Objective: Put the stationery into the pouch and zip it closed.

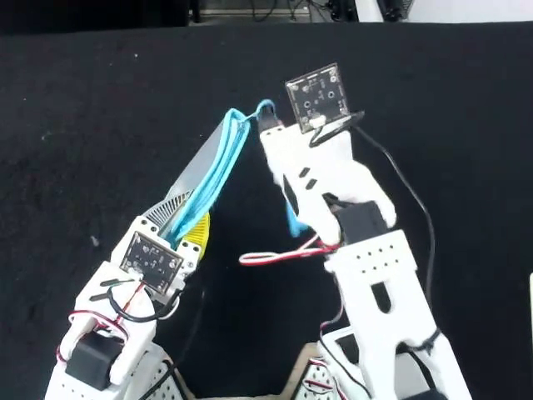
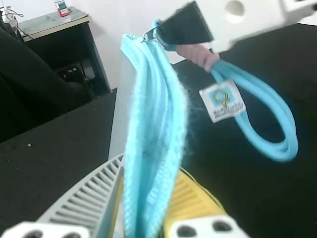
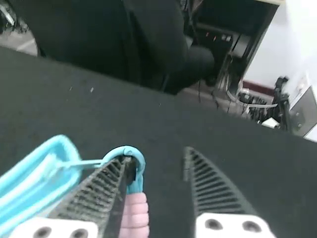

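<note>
Your left tool (image 1: 184,222) clamps the pouch (image 1: 212,171) — it stretches away to your right tool (image 3: 156,154), spread apart beside the zip pull (image 3: 130,149).

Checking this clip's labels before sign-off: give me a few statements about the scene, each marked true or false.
1. The left gripper clamps one end of the pouch in its jaws. True.
2. The pouch is red. False: it is light blue.
3. A white tag hangs on the blue loop. True.
4. The table is white. False: it is black.
5. The right gripper is far from the pouch. False: it is at the pouch's zipper end.
</note>
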